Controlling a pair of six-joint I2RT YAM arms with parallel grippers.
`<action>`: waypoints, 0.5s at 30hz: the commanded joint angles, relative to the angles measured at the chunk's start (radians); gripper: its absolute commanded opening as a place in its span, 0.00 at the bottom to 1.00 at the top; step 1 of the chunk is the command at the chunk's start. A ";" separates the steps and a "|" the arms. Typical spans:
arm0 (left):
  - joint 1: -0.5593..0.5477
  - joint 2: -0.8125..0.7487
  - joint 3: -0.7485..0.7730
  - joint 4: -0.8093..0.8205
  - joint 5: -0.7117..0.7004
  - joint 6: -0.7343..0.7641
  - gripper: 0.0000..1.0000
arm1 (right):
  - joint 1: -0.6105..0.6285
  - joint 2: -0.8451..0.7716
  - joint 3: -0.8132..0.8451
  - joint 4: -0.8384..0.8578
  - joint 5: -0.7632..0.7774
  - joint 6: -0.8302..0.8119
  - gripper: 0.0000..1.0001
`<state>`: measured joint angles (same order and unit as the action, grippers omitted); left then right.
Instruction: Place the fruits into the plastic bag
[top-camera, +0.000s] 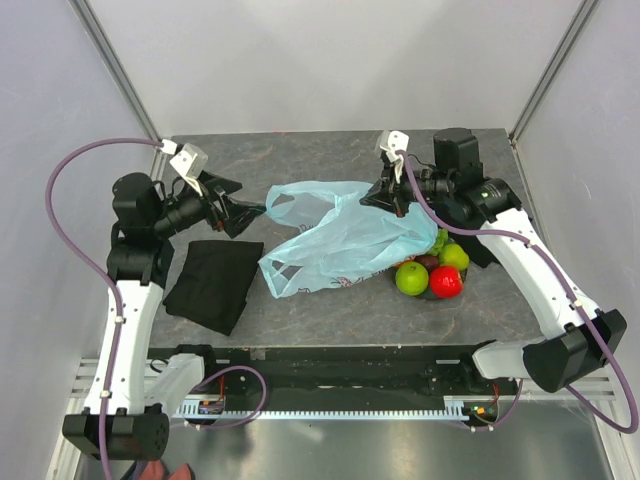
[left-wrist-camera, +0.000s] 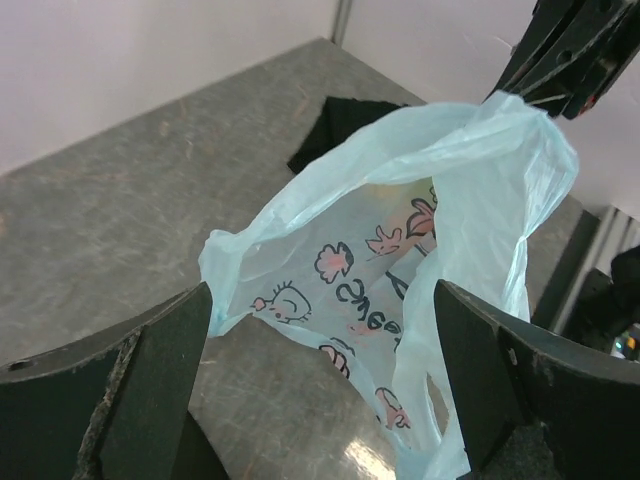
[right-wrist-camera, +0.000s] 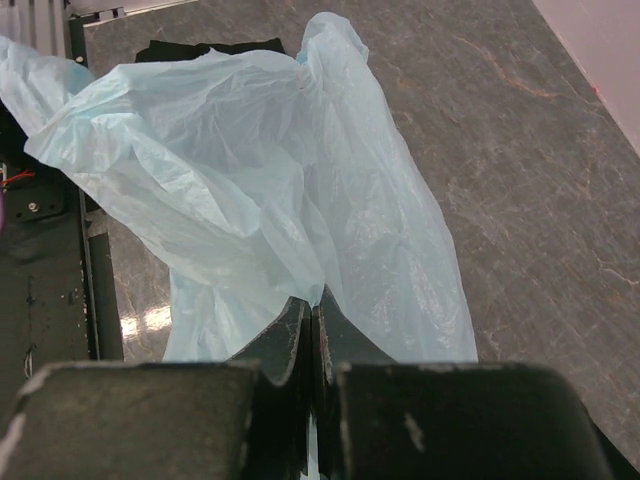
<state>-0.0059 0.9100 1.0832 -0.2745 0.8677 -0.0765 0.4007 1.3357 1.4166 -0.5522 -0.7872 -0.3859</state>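
The light-blue plastic bag (top-camera: 335, 238) hangs from my right gripper above the table, its printed inside (left-wrist-camera: 390, 270) facing the left wrist view. My right gripper (right-wrist-camera: 317, 305) is shut on a fold of the bag's rim (right-wrist-camera: 260, 170) and holds that side lifted. My left gripper (left-wrist-camera: 320, 385) is open just in front of the bag's mouth, one finger (left-wrist-camera: 160, 370) on each side, gripping nothing. The fruits sit right of the bag: a green apple (top-camera: 411, 278), a red apple (top-camera: 446, 282), a yellow-green one (top-camera: 454, 256), green grapes (top-camera: 440, 238) and a dark purple one (top-camera: 428, 262).
A black cloth (top-camera: 213, 283) lies on the table left of the bag, below my left gripper (top-camera: 236, 203). Another black cloth (left-wrist-camera: 335, 125) shows behind the bag in the left wrist view. The fruits rest on a dark plate (top-camera: 437, 296). Grey walls enclose the table.
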 joint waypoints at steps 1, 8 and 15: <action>0.001 -0.006 -0.029 0.049 0.134 0.058 0.99 | -0.019 -0.026 0.050 0.003 -0.113 -0.031 0.00; 0.000 -0.017 -0.118 0.061 0.062 0.106 0.99 | -0.068 -0.007 0.087 0.002 -0.267 -0.024 0.00; 0.000 0.024 -0.138 0.104 0.059 0.086 0.99 | -0.080 -0.001 0.105 -0.002 -0.339 -0.015 0.00</action>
<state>-0.0063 0.9165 0.9421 -0.2436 0.9203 -0.0216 0.3241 1.3361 1.4776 -0.5632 -1.0248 -0.3893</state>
